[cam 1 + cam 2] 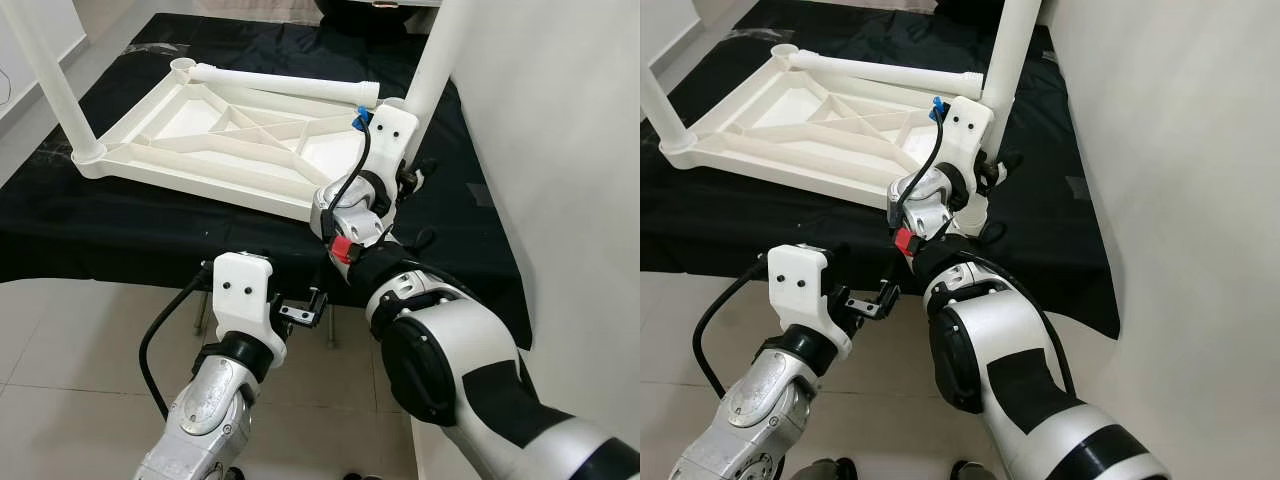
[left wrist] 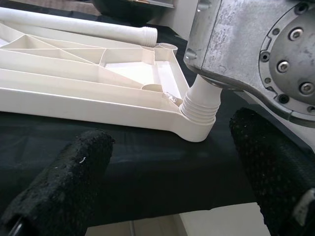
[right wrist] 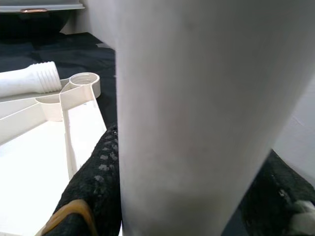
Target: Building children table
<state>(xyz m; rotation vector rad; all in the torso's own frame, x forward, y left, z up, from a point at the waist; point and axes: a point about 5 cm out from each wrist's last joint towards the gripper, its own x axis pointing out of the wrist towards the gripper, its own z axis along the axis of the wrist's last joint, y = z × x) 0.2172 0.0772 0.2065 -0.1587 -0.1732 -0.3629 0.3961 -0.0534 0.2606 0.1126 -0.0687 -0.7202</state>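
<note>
Both arms are silver metal with black joint bands. The right arm (image 1: 470, 390) has a bulky rounded silver shell with a broad black patch, and a red block sits near its wrist. A black cable with a blue connector runs up to the white boxy camera housing (image 1: 390, 135), which carries small dark screw holes. The left arm (image 1: 205, 420) bears a similar white housing (image 1: 243, 290) with two dark holes and a looping black cable. The left gripper's fingers (image 2: 74, 182) are black with a rough, pebbled surface. The right wrist's grey metal flange (image 2: 275, 54) shows round bolt heads.
</note>
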